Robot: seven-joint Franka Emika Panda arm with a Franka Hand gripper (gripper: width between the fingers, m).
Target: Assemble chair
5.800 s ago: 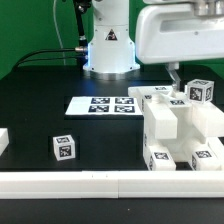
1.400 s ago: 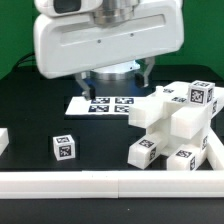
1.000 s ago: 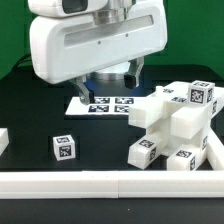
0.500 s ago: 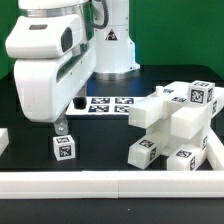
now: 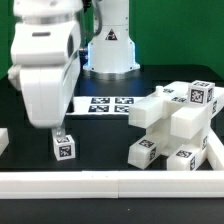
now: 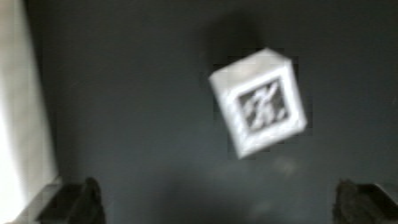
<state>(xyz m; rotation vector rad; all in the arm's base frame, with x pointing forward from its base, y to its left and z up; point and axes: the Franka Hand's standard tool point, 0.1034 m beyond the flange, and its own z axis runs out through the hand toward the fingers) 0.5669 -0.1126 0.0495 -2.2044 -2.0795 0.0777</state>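
A small white tagged block (image 5: 64, 148) of the chair sits alone on the black table at the exterior view's left; in the wrist view it shows as a blurred tagged block (image 6: 262, 102). My gripper (image 5: 58, 131) hangs just above and behind it, its jaws open and empty, with dark fingertips (image 6: 75, 198) set wide apart around bare table. The rest of the chair, a cluster of white tagged slabs and blocks (image 5: 178, 125), stands at the exterior view's right, well away from the gripper.
The marker board (image 5: 103, 104) lies flat behind the gripper near the robot base (image 5: 110, 50). A long white border rail (image 5: 110, 182) runs along the front edge. A white piece (image 5: 3, 140) sits at the far left edge.
The arm has swung from over the chair cluster to the exterior view's left and come down over the lone block. The chair parts have not moved in the last 1.4 s.
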